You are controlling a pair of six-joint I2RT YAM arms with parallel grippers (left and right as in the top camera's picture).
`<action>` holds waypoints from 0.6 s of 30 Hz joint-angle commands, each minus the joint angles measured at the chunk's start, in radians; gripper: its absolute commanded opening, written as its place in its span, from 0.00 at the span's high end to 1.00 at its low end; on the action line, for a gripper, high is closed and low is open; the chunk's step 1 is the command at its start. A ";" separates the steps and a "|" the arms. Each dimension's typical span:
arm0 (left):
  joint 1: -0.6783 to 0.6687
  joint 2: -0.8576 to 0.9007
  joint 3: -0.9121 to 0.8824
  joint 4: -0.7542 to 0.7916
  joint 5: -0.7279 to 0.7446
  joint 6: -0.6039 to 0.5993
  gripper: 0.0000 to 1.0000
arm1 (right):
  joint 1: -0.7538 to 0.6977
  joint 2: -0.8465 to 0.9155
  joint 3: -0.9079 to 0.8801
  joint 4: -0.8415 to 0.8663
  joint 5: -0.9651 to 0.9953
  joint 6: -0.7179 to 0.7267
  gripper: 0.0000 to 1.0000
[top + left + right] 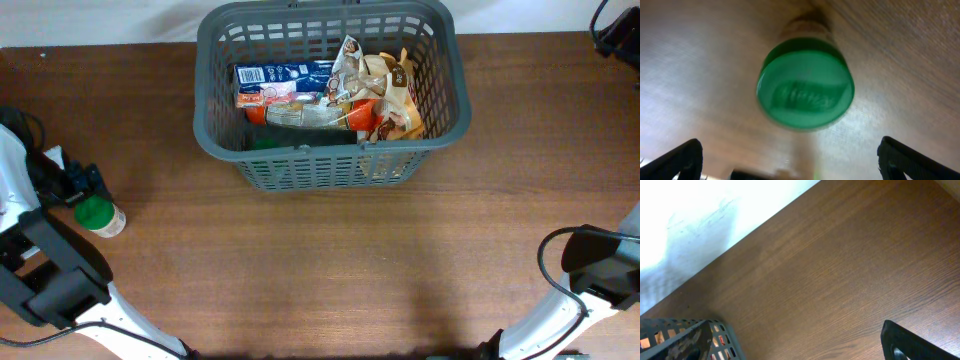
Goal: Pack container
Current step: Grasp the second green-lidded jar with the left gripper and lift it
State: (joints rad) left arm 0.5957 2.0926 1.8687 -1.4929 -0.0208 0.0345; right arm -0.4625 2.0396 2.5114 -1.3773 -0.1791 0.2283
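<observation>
The dark grey slotted basket [325,165] stands at the back middle of the table and holds several groceries: a blue and white carton [280,78], snack bags [385,85] and an orange item. Its corner shows in the right wrist view [685,340]. A small bottle with a green cap [97,213] stands on the table at the left. In the left wrist view the cap [805,90] faces the camera. My left gripper [797,167] is open, right behind the bottle, its fingers wide either side [85,185]. My right gripper [805,352] is open and empty at the far right back corner [615,30].
The brown wooden table [350,270] ends at a white back edge [715,215] near my right gripper. Cables and the arm bases sit at the front left [50,285] and the front right [595,265].
</observation>
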 commanded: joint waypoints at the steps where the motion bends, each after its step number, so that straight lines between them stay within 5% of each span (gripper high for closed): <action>1: 0.003 0.002 -0.097 0.070 0.057 0.051 0.08 | -0.003 0.004 -0.002 0.001 -0.009 -0.002 0.01; 18: 0.003 0.002 -0.285 0.327 0.080 0.118 0.10 | -0.003 0.004 -0.002 0.000 -0.009 -0.003 0.01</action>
State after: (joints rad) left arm 0.5961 2.0930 1.5883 -1.1816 0.0525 0.1314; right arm -0.4625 2.0396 2.5114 -1.3773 -0.1791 0.2279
